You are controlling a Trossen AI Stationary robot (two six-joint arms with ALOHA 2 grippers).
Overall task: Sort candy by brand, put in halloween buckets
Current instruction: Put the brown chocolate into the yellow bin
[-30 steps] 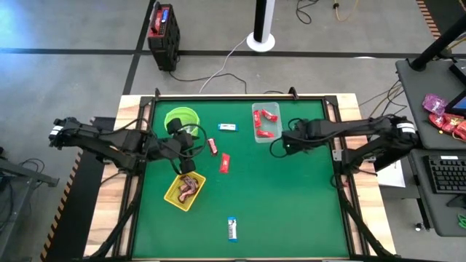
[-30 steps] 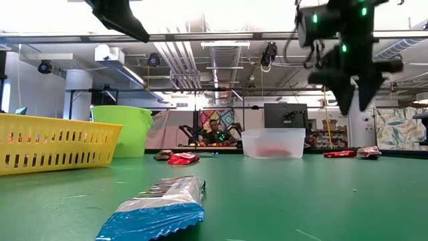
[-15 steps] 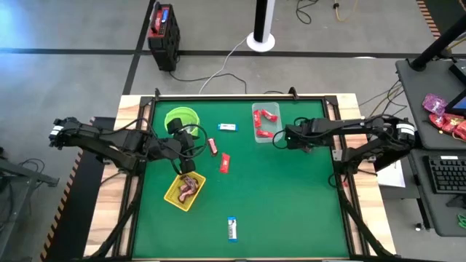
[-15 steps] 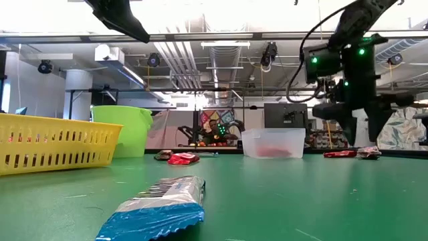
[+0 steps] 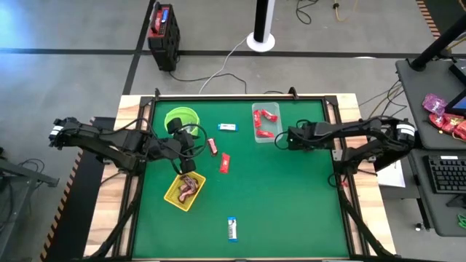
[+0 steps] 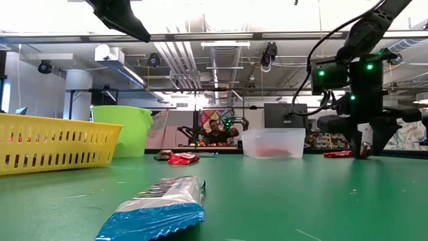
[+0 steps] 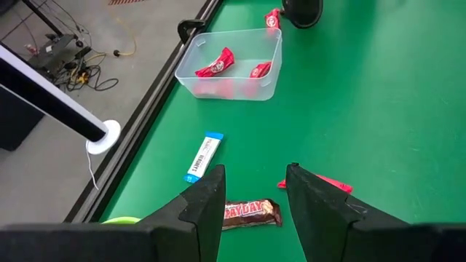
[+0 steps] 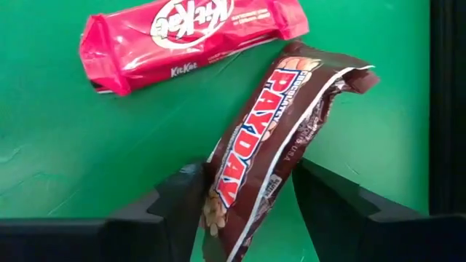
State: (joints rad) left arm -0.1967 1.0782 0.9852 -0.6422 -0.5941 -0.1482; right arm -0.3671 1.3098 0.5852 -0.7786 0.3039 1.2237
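My right gripper (image 8: pixel 251 185) is open and points down at the table just right of the clear tub (image 5: pixel 266 122). Its fingers stand on either side of a brown candy bar (image 8: pixel 280 124). A red bar (image 8: pixel 193 33) lies beside that one. My left gripper (image 7: pixel 255 193) hangs open and holds nothing, high between the green bucket (image 5: pixel 181 118) and the yellow basket (image 5: pixel 184 191). Below it lie a brown bar (image 7: pixel 247 212), a blue bar (image 7: pixel 204 156) and a red bar (image 7: pixel 320 183). Red bars lie in the tub, brown ones in the basket. My right gripper comes from above with one finger (image 8: pixel 182 200) right against the wrapper edge at the brown bar's lower end (image 8: pixel 222 204); I cannot tell whether it touches. The other finger stands apart from the wrapper. The bar lies flat on the table, slanting between the fingers.
Another blue bar (image 5: pixel 232 228) lies alone near the table's front edge, large in the low view (image 6: pixel 157 207). The raised table frame (image 5: pixel 333 138) runs just right of my right gripper. Open green surface spreads across the near right.
My right gripper has come down from well above the table until its fingertips are at the surface beside the clear tub, shifting a little as it sank. My left arm has kept still.
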